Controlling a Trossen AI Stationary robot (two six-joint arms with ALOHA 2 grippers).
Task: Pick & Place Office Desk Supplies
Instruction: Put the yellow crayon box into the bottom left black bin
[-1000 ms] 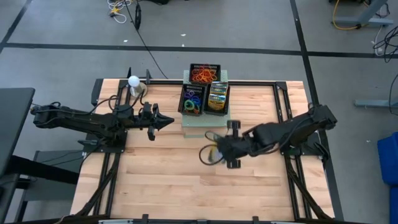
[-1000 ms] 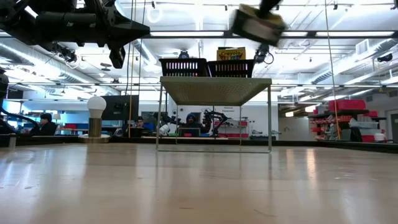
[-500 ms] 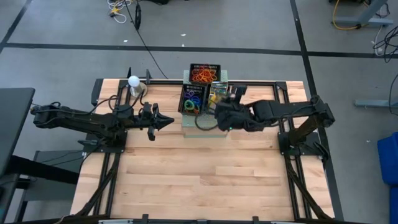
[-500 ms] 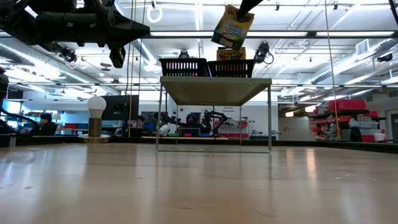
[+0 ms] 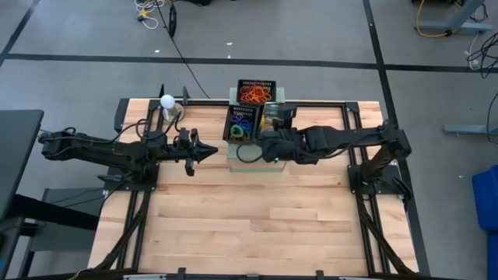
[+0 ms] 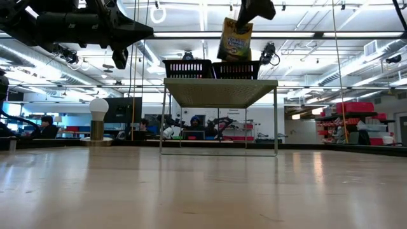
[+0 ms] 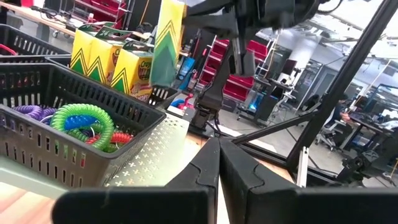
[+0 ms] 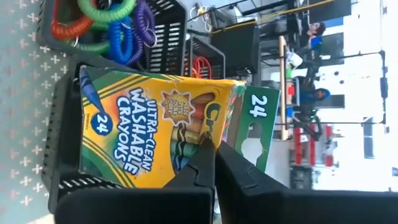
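One crayon box (image 8: 149,134) hangs pinched in the right gripper's (image 8: 213,163) closed jaws, directly above the black mesh tray (image 6: 236,69) already holding others. Next: lower straight down, then release. Left gripper (image 5: 208,153) waits aside, jaws closed and empty.

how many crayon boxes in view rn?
4 visible: one crayon box held in the right gripper above the mesh tray; three boxes standing inside it. More may be hidden.

right hand (image 5: 268,145) carried the crayon box (image 6: 234,39) — from table to over tray (image 5: 272,137).
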